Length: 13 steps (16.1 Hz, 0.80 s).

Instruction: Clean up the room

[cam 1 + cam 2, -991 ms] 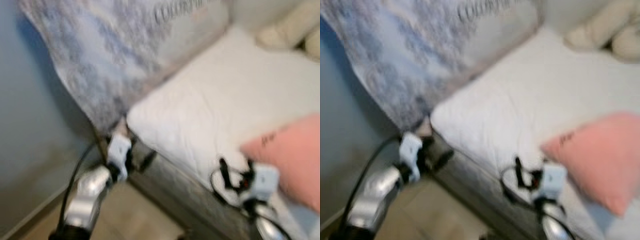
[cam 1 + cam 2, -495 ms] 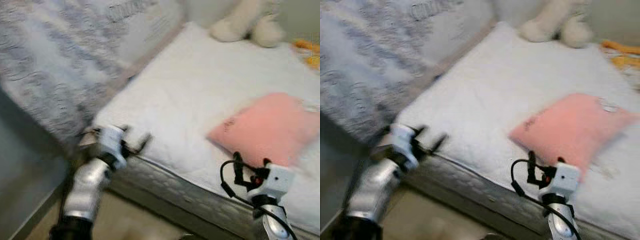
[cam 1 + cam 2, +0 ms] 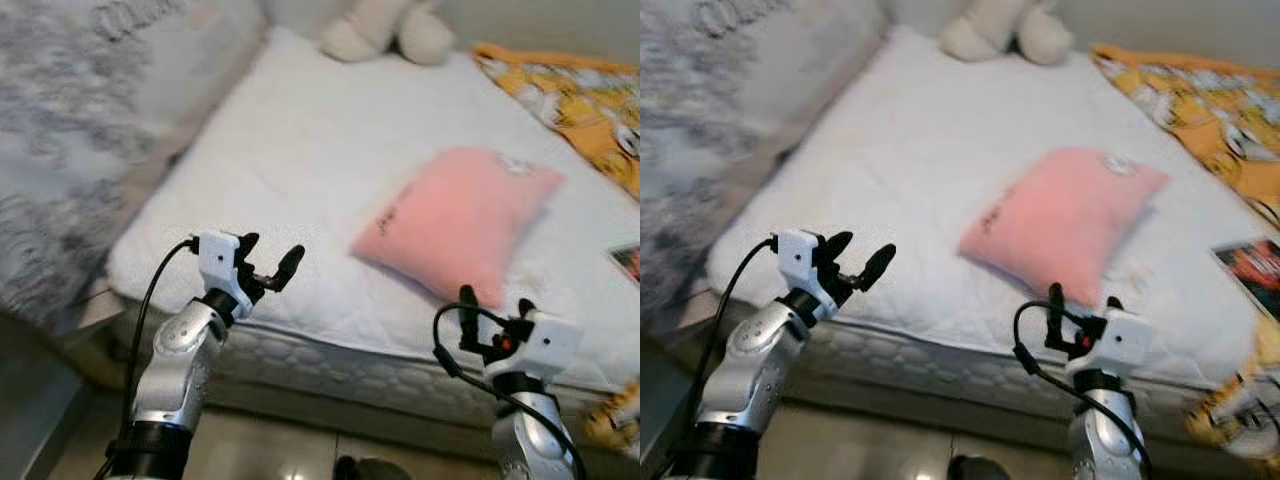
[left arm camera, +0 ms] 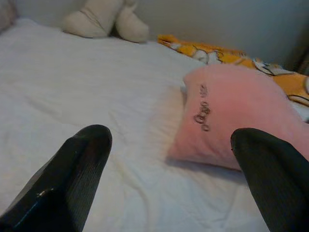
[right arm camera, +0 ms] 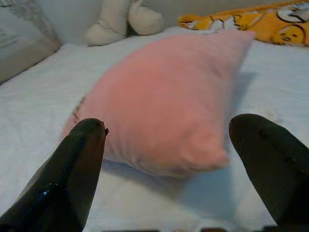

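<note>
A pink pillow (image 3: 455,225) with small dark lettering lies on the white mattress (image 3: 300,130), right of its middle. My left gripper (image 3: 270,255) hovers open over the mattress's near left edge, with the pillow (image 4: 231,116) off to its right. My right gripper (image 3: 494,303) is open just in front of the pillow's near corner, and the pillow (image 5: 164,101) sits close ahead between its fingers (image 5: 82,154). Neither gripper holds anything.
A cream plush toy (image 3: 385,30) sits at the far end of the bed. An orange printed blanket (image 3: 570,100) lies along the right side, with a small printed booklet (image 3: 1250,265) near it. A grey patterned duvet (image 3: 60,150) hangs at the left. Floor (image 3: 260,450) runs below the bed edge.
The camera has swung right, so the bed and pink pillow now sit in the middle and the picture is sharper. Both arms stay raised in front with open fingers.
</note>
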Motion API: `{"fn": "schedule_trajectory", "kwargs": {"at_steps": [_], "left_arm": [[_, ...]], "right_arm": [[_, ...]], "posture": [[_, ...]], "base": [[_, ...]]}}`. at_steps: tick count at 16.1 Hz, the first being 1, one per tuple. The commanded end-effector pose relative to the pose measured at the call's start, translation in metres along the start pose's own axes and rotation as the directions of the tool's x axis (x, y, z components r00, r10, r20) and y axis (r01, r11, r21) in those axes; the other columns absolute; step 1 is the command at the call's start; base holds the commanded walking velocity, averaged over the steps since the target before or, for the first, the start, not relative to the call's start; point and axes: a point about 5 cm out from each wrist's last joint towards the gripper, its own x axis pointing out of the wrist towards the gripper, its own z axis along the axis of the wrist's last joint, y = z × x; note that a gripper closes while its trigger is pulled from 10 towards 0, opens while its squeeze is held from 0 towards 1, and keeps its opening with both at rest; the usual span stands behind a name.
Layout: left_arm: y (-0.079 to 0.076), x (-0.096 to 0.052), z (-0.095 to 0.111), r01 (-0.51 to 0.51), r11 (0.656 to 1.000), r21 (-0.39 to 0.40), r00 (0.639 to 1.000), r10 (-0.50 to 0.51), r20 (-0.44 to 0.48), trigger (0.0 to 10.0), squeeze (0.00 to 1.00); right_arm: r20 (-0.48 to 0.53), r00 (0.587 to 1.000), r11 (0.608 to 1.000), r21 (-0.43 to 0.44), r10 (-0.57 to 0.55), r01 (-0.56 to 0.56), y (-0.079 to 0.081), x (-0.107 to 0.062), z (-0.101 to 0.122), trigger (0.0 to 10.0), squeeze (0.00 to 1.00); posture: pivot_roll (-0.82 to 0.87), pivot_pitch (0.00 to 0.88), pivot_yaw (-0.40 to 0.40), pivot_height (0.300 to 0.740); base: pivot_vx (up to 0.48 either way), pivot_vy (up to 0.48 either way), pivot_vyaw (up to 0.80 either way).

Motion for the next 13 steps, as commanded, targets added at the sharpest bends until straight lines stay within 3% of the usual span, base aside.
{"fn": "schedule_trajectory", "kwargs": {"at_steps": [1,2,7,10,13], "left_arm": [[-0.004,0.002,0.001,0.009,1.000,0.027,1.000,-0.009,-0.009,10.0,0.00],[-0.004,0.001,-0.001,0.006,0.999,0.033,1.000,-0.005,-0.020,10.0,0.00],[-0.010,-0.001,-0.002,-0.037,0.998,0.041,0.999,0.037,-0.001,10.0,0.00],[-0.009,-0.002,-0.005,-0.114,0.992,0.049,0.993,0.114,-0.001,10.0,0.00],[-0.006,0.004,-0.007,-0.183,0.983,0.001,0.983,0.183,-0.003,10.0,0.00]], "right_arm": [[-0.029,0.999,0.999,-0.014,0.028,-0.029,0.004,0.001,-0.004,10.0,0.00],[-0.045,0.998,0.997,-0.049,0.049,-0.051,0.007,0.001,-0.006,10.0,0.00],[-0.060,0.996,0.996,-0.057,0.070,-0.073,0.010,0.009,-0.007,10.0,0.00],[-0.044,0.997,0.995,-0.072,0.065,-0.068,0.007,0.016,-0.002,10.0,0.00],[-0.033,0.996,0.995,-0.061,0.080,-0.082,0.010,0.018,-0.001,10.0,0.00]], "posture": [[-0.01,0.000,-0.012,0.726],[-0.01,0.000,-0.012,0.726],[-0.01,0.000,-0.013,0.726],[0.00,0.000,-0.015,0.726],[-0.01,0.000,-0.024,0.726]], "base": [[0.000,0.000,-0.68],[0.000,-0.281,0.00],[0.000,-0.480,0.00],[0.000,-0.466,0.00],[0.000,-0.436,0.00]]}}
